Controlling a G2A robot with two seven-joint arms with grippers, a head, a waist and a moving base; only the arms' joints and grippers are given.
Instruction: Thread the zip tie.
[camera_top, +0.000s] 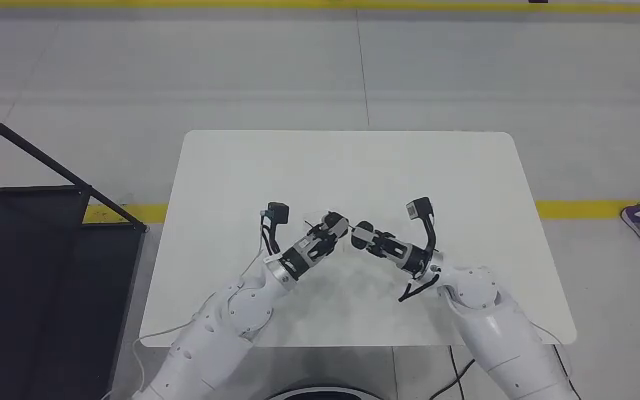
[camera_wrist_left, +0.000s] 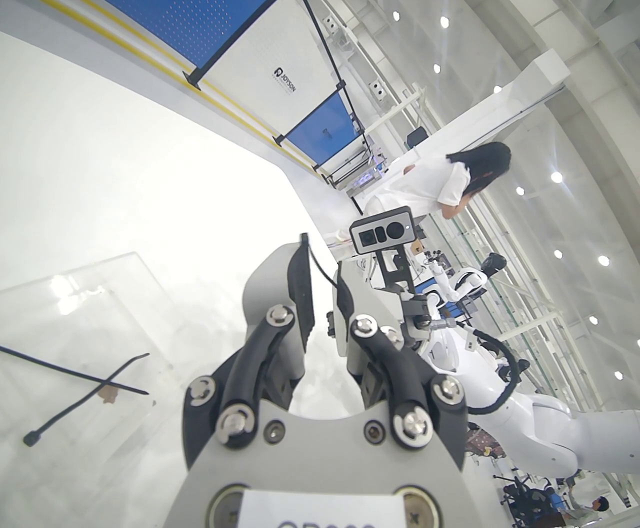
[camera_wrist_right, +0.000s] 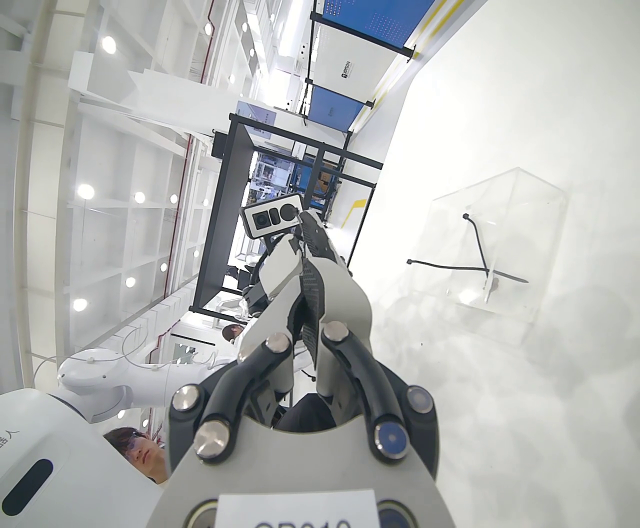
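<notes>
Black-padded white left gripper (camera_wrist_left: 321, 255) stands slightly spread, thin black plastic zip tie (camera_wrist_left: 320, 266) bridging its fingers; right gripper (camera_wrist_right: 305, 250) is pressed together. We judge the tie light, springy, slippery: pinch near its tip.

Little print is within my sight. A white label (camera_wrist_left: 320, 510) sits on the base of my left claw (camera_wrist_left: 321, 260); its dark characters are cut off halfway at the edge, so I cannot read them whole. A second label (camera_wrist_right: 297, 507) on the base of my right claw (camera_wrist_right: 305, 270) is cut off the same way. Far off, a white panel (camera_wrist_left: 270, 75) between blue boards (camera_wrist_left: 320, 127) carries a small dark logo with a short word beside it.
</notes>
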